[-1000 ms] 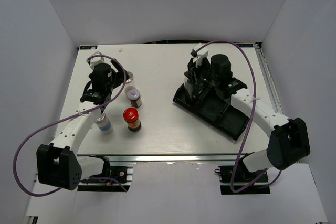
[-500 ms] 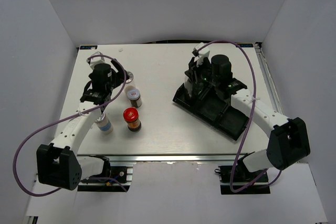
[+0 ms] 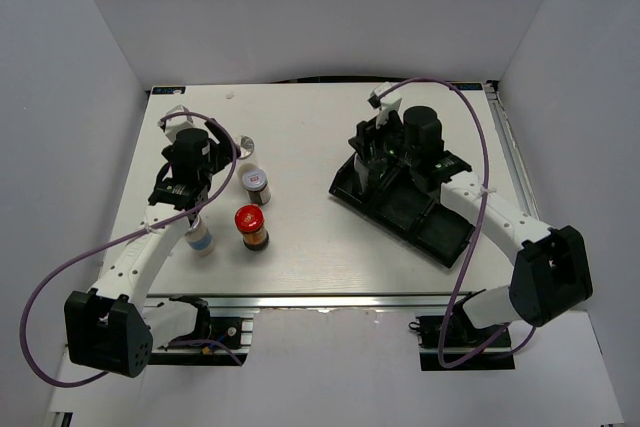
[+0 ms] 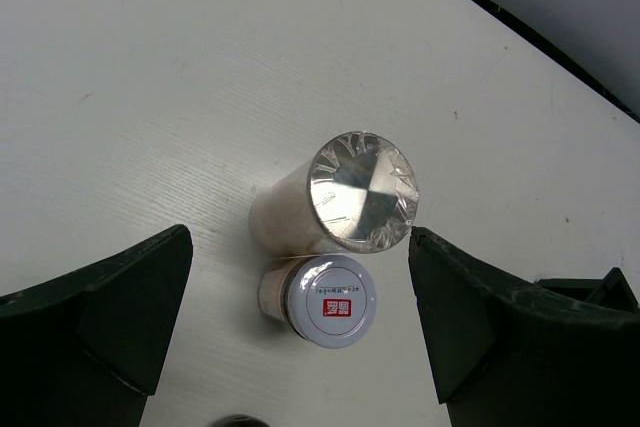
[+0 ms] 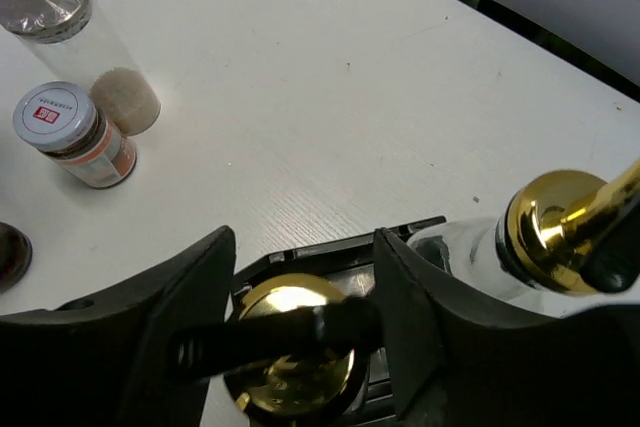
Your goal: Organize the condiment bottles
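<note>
My left gripper is open and empty, hovering over the silver-lidded jar and the white-lidded jar, which stand side by side. The red-capped brown jar and the white blue-banded bottle stand nearer the front. My right gripper is opening around a clear glass bottle with a gold pourer, which stands in the far compartment of the black tray. The second gold-pourer bottle stands just right of it.
The black tray lies at an angle on the right half of the white table; its rim also shows in the right wrist view. White walls enclose the table on three sides. Purple cables loop off both arms.
My left gripper has barely moved, still over the two jars. My right gripper has stayed at the tray with the bottle.
</note>
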